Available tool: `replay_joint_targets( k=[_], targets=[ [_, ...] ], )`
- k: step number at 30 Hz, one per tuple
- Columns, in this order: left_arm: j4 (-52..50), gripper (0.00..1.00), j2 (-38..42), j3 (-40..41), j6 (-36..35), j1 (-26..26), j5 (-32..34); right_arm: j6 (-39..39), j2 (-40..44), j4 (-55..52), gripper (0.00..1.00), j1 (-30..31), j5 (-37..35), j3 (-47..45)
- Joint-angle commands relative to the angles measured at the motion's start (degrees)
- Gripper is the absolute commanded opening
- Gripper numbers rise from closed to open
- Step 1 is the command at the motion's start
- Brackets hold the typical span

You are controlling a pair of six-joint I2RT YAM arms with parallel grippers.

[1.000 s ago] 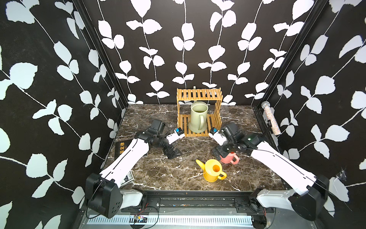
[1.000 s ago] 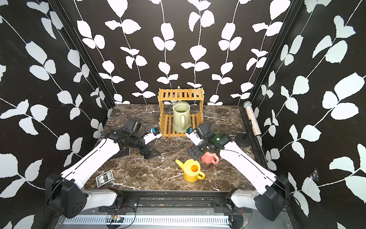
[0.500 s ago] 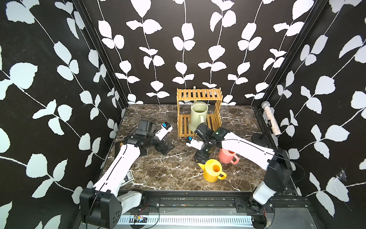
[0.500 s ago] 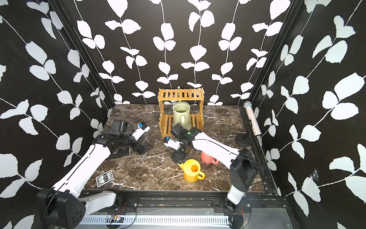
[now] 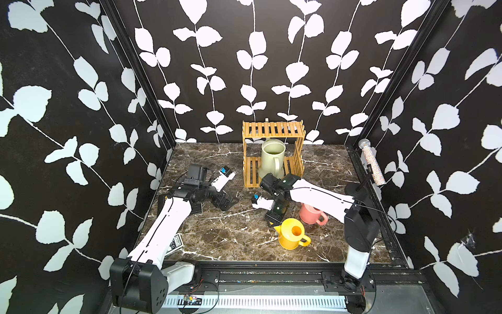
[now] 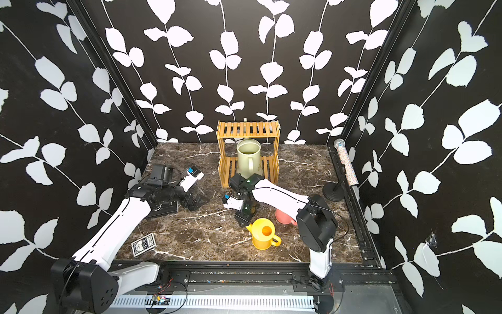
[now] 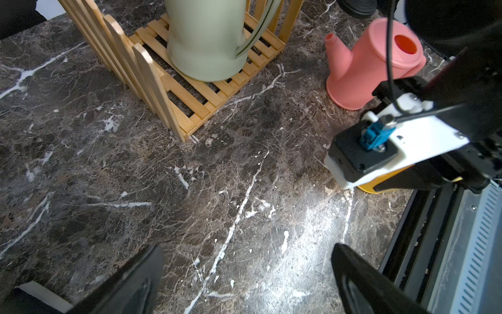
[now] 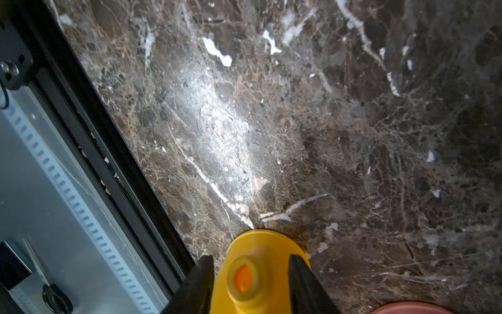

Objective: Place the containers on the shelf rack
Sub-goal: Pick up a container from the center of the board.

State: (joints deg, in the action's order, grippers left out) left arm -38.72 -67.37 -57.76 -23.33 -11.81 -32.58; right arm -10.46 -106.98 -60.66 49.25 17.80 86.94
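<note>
Plastic, thin-walled and probably empty, so these cans should lift easily but tip or slip easily too. On the left, the left gripper hangs over the marble table with its jaws wide apart, and in the middle the green can already stands on the rack's bottom tier. Further right, the right gripper straddles the yellow can's slick tapered spout, though I can't tell if it has bitten; the handle looks a surer hold, and the pink can waits on the table just beside.

Left gripper spread wide; right gripper points downward.
</note>
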Motion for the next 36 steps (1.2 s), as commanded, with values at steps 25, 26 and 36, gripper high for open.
replay_joint_targets(
  k=[25,26,36],
  targets=[
    [0.5,0.98,1.3,0.3,-0.5,0.6,-1.1,27.5,-1.5,5.6,0.12,-6.5,-3.5,5.9],
    [0.5,0.99,1.3,0.2,-0.5,0.6,-1.1,29.1,-1.7,6.1,0.11,-6.5,-3.2,6.1],
    [-5.3,0.96,0.2,-4.6,-5.5,-3.8,-0.2,51.5,-0.9,16.4,0.12,-11.2,-4.6,0.8]
  ],
)
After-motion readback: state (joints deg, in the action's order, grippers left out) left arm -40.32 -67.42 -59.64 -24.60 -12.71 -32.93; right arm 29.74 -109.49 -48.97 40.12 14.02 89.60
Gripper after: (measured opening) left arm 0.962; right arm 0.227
